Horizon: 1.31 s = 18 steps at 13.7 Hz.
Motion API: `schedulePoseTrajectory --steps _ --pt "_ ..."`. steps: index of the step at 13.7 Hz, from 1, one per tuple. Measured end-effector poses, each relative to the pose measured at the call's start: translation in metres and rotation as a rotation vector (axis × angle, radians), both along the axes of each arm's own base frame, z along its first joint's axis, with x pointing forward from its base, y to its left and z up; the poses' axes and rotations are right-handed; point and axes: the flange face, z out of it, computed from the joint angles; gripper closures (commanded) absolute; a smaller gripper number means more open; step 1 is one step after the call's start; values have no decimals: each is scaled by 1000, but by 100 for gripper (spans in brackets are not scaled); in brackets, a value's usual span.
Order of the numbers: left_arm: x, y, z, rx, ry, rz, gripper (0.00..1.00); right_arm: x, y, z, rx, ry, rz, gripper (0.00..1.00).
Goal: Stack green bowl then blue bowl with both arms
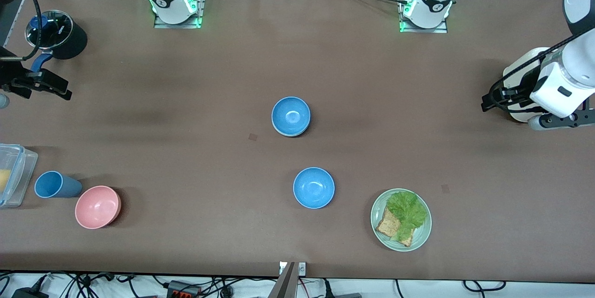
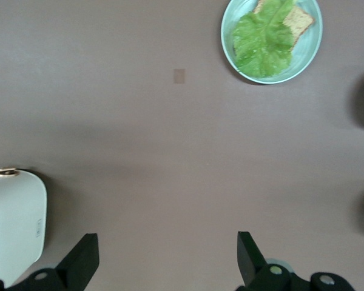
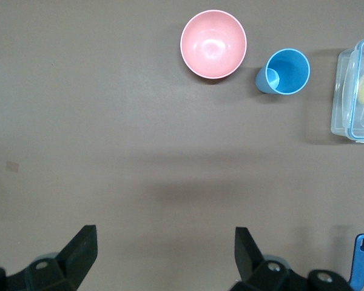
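Observation:
One blue bowl [image 1: 291,115] sits at the table's middle, nested on another bowl; only a thin pale rim [image 1: 284,133] of that one shows, so the green bowl is mostly hidden. A second blue bowl [image 1: 314,188] stands alone, nearer the front camera. My left gripper [image 1: 487,102] is open and empty over bare table at the left arm's end, as its wrist view [image 2: 168,260] shows. My right gripper [image 1: 58,89] is open and empty over bare table at the right arm's end, as its wrist view [image 3: 165,257] shows.
A green plate [image 1: 420,235] with toast and lettuce lies beside the lone blue bowl. A white appliance [image 1: 523,68] stands by the left gripper. A pink bowl [image 1: 97,207], blue cup [image 1: 51,184], clear container [image 1: 14,172] and lidded black pot [image 1: 58,33] stand at the right arm's end.

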Motion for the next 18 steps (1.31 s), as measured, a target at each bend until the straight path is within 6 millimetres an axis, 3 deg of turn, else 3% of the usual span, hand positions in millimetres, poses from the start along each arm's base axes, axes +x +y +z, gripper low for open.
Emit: schedulePoseTrajectory --steps 5,10,18 --pt "-19 -7 5 -3 -41 -13 0 0 0 0 0 -1 0 0" --pt "-24 -17 2 -4 -12 -89 0 0 0 1 0 -2 0 0" --pt "-29 -14 -2 -11 25 -193 0 0 0 1 0 -3 0 0"
